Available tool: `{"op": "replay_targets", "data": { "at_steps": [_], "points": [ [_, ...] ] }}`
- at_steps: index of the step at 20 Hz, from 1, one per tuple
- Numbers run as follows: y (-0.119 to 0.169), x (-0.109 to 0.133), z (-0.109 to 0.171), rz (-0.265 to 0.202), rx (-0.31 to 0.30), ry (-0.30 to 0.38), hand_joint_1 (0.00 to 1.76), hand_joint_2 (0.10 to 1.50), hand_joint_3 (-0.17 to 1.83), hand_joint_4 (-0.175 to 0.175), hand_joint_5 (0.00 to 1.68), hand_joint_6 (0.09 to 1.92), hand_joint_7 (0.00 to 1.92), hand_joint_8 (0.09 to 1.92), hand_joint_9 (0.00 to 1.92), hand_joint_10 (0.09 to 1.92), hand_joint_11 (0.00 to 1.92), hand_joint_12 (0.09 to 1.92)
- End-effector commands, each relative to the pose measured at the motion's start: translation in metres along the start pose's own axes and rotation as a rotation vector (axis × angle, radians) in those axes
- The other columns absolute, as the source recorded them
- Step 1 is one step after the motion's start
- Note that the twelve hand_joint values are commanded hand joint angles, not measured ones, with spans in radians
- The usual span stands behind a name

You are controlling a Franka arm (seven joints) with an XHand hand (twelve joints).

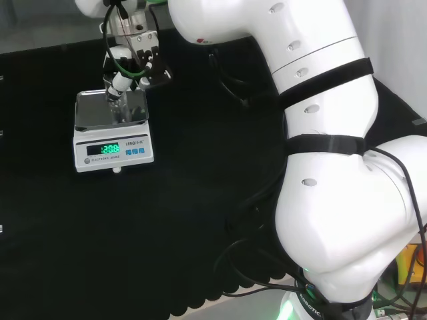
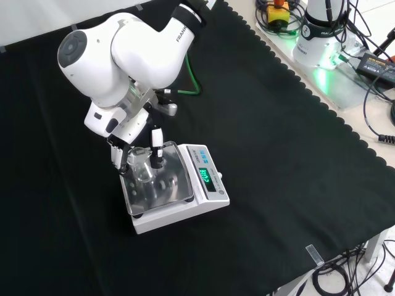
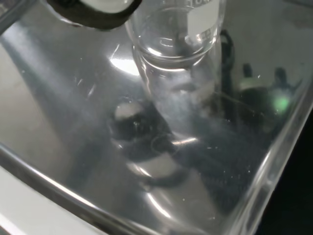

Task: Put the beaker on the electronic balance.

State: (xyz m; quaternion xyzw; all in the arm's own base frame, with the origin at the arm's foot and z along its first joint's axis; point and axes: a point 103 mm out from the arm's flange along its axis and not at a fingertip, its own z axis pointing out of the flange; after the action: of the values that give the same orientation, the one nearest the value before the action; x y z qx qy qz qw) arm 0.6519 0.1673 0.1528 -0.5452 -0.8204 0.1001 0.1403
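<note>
Apparently the task is close to done. Nearest in the front view lies the black cloth of the surface (image 2: 278, 185), then one balance (image 2: 179, 188), its lit display turned toward the view's right. On its shiny pan (image 2: 163, 185) one clear beaker (image 2: 143, 172) is seen upright, toward the pan's far left corner; in the wrist view the beaker (image 3: 176, 44) has its base down on the pan (image 3: 73, 142), with its reflection directly beneath, so it is judged to be resting there, though a thin gap cannot be ruled out. Beyond it, the hand (image 2: 133, 148) is reached down from the far side, and its fingers (image 2: 157, 154) are set on either side of the beaker. Whether they are gripping the glass or have slackened cannot be told. What is judged to be left is the release and the lifting of the hand clear without tipping the beaker. In the head view the hand (image 1: 130, 63) is seen over the balance (image 1: 112, 133).
</note>
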Motion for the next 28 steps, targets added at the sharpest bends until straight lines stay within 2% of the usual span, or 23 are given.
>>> {"op": "replay_targets", "data": {
  "at_steps": [1, 2, 4, 5, 8, 17, 19, 25, 28],
  "points": [
    [-0.003, -0.001, -0.001, -0.002, -0.007, -0.001, 1.09, 1.13, 0.02, -0.065, 0.93, 1.08, 0.97, 0.8, 1.51, 0.27, 1.52, 0.63],
    [-0.003, 0.0, -0.001, -0.002, -0.006, -0.006, 1.08, 1.13, 0.01, -0.053, 0.93, 1.08, 0.96, 0.8, 1.51, 0.28, 1.51, 0.63],
    [-0.006, 0.004, 0.0, -0.006, -0.005, -0.019, 1.03, 1.1, -0.01, -0.131, 0.89, 0.92, 0.96, 0.79, 1.51, 0.27, 1.5, 0.64],
    [-0.007, 0.006, 0.001, -0.007, -0.004, -0.02, 1.01, 1.09, -0.02, -0.153, 0.88, 0.86, 0.95, 0.79, 1.51, 0.27, 1.49, 0.65],
    [-0.008, 0.011, 0.001, -0.01, 0.003, -0.019, 0.98, 1.07, -0.03, -0.174, 0.87, 0.8, 0.94, 0.78, 1.5, 0.27, 1.48, 0.65],
    [-0.007, 0.01, 0.006, -0.011, 0.008, -0.032, 0.95, 1.06, -0.07, -0.171, 0.86, 0.78, 0.93, 0.79, 1.48, 0.28, 1.43, 0.69],
    [-0.007, 0.01, 0.007, -0.012, 0.008, -0.027, 0.94, 1.08, -0.13, -0.165, 0.86, 0.78, 0.93, 0.79, 1.45, 0.3, 1.4, 0.72],
    [-0.007, 0.009, 0.01, -0.022, 0.006, -0.009, 0.83, 1.06, -0.17, -0.125, 0.75, 0.87, 0.88, 0.81, 1.25, 0.43, 1.17, 0.93],
    [-0.008, 0.009, 0.008, -0.026, 0.002, -0.01, 0.75, 1.03, -0.17, -0.104, 0.63, 0.93, 0.82, 0.83, 1.07, 0.54, 1.02, 1.06]
  ]
}}
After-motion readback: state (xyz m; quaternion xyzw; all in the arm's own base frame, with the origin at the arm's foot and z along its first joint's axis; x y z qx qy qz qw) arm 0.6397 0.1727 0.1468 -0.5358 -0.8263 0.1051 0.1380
